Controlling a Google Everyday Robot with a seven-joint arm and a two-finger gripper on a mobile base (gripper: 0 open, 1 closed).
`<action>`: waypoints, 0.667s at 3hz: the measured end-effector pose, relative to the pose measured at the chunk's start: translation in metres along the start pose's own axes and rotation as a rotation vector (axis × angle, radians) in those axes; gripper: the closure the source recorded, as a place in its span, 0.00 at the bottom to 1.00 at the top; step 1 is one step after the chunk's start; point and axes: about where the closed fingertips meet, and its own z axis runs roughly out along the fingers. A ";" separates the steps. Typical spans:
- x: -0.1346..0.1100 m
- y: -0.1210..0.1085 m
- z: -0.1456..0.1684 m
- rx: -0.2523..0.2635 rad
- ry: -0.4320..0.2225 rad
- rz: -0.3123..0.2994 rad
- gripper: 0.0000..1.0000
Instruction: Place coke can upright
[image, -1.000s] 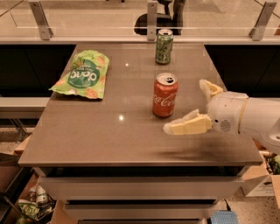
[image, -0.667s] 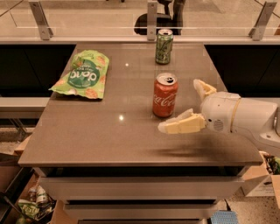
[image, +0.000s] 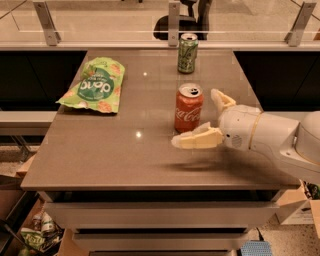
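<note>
The claw (image: 195, 118) reaches in from the right of the coke can (image: 188, 107), fingers spread wide, one before the can's base and one at its right side. The coke can stands upright on the bench (image: 115, 160). A green snack bag (image: 94, 86) lies to its left, and a green can (image: 187, 53) stands behind it.

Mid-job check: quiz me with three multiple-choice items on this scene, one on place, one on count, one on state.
1. Where is the open gripper? A) beside the red aluminium coke can B) high above everything C) out of view
2. How many drink cans stand on the brown table? A) one B) two C) three
3. The coke can is: A) lying down B) upright C) crushed
A: the fingers flank the can. B: the red one plus the green can with silver top. B: its silver top faces up.
</note>
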 end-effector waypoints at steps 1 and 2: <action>0.001 0.000 0.014 -0.020 -0.032 0.003 0.00; 0.001 0.000 0.026 -0.042 -0.053 0.003 0.00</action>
